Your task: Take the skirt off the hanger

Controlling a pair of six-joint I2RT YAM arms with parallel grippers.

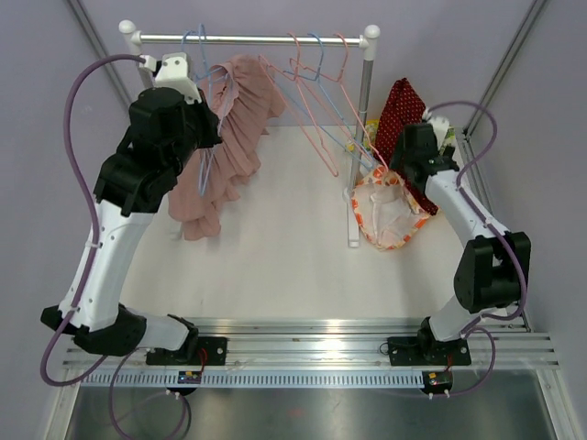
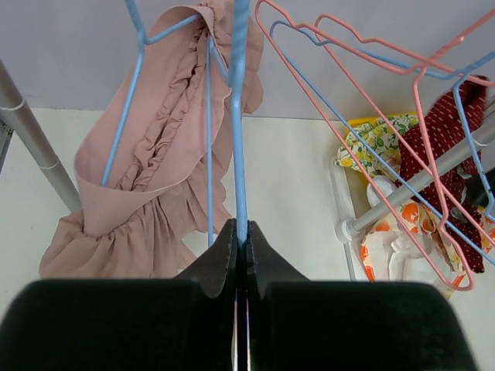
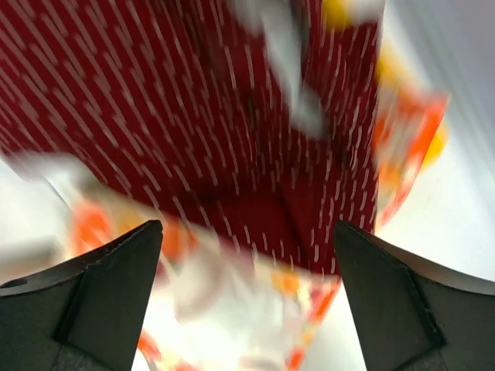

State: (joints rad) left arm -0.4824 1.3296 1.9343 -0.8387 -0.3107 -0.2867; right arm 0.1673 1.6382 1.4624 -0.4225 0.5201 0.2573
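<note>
Top external view: the skirt (image 1: 229,147), pink and ruffled, hangs from the left part of the rail (image 1: 252,39). Its lower folds droop toward the worktop (image 1: 275,266). The left arm reaches up beside it, and its own bulk hides its tool here.

In the left wrist view the left tool (image 2: 240,232) is closed tight, its two fingers pinching a blue wire (image 2: 238,116) that runs straight up from between them. The skirt (image 2: 155,170) is just left of that wire, draped over a blue hanger (image 2: 139,77), with its waistband looped round the frame and its ruffles falling below. Whether the pinched wire is part of that same hanger cannot be told.

Spare hangers (image 1: 316,101), pink and blue, lean in a bunch on the right part of the rail, near the post (image 1: 360,137).

The right arm bends in toward the far right corner, where a red cloth (image 1: 401,115) stands above an orange cloth (image 1: 390,215) that lies on the worktop by the post's foot.

In the right wrist view the right tool (image 3: 247,247) is spread wide with nothing between its fingers. The red cloth (image 3: 193,116), blurred, fills the view beyond them.
</note>
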